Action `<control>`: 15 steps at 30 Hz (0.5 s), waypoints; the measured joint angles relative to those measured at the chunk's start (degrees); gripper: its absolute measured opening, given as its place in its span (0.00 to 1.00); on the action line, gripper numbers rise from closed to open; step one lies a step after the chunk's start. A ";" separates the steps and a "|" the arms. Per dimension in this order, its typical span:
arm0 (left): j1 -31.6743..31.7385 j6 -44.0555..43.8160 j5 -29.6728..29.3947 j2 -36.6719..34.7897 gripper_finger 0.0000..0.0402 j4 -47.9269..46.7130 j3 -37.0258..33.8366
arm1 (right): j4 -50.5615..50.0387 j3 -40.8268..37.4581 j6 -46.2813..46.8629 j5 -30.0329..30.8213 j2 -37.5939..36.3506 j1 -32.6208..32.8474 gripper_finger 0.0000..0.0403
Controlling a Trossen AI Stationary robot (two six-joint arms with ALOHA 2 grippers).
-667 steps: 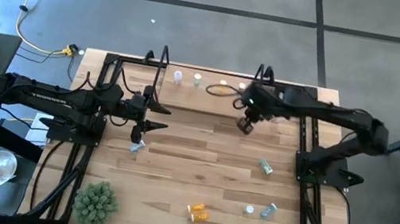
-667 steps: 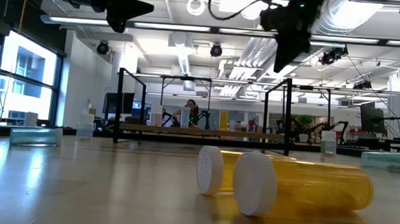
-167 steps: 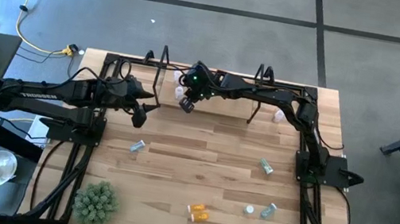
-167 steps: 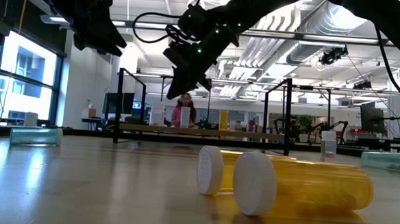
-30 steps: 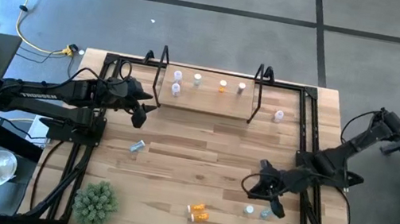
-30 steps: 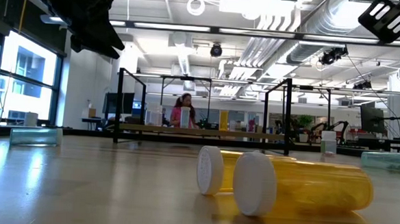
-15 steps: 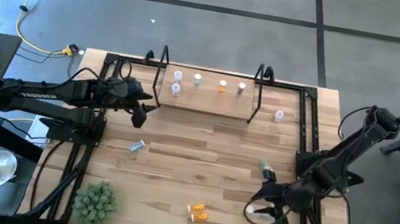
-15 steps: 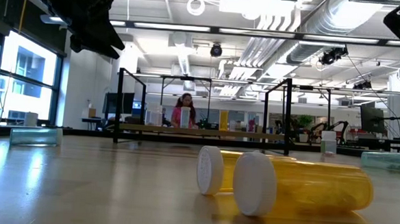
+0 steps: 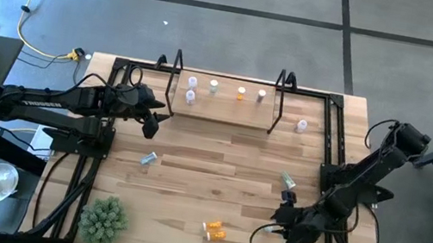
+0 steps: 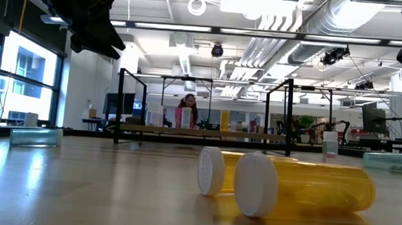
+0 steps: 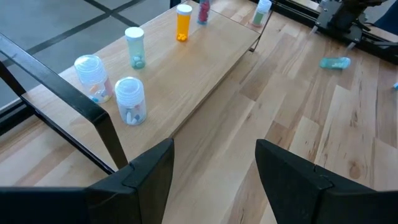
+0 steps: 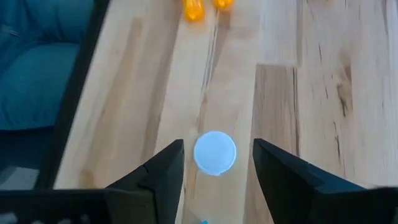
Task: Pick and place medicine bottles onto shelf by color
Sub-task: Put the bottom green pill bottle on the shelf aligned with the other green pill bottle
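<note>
Right wrist view shows the right gripper (image 12: 214,163) directly over an upright bottle (image 12: 215,152), its white cap centred between the wide-spread fingers, long axis pointing up at the hand, so this arm looks nearer.

The left arm (image 9: 45,100) carries white lettering along its side, too small to read. No other text is visible.
</note>
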 joint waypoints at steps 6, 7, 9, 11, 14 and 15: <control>0.00 0.00 0.00 0.00 0.53 -0.02 0.00 | 1.06 0.00 0.00 -0.18 2.54 0.02 0.45; -0.01 0.00 0.00 0.00 0.53 -0.01 0.00 | 1.29 0.00 0.02 -0.35 2.68 0.02 0.45; 0.00 0.00 0.00 0.00 0.53 0.00 0.00 | 1.22 0.00 1.15 -0.44 2.81 0.02 0.45; -0.01 -0.01 0.00 -0.01 0.53 -0.02 0.00 | 1.21 0.00 2.29 -0.46 2.81 0.02 0.45; -0.01 0.00 0.00 -0.01 0.53 -0.02 0.00 | 1.22 0.00 3.43 -0.44 2.84 0.02 0.45; -0.01 0.00 0.00 -0.02 0.53 -0.01 0.00 | 1.26 0.02 3.43 -0.30 2.98 0.02 0.45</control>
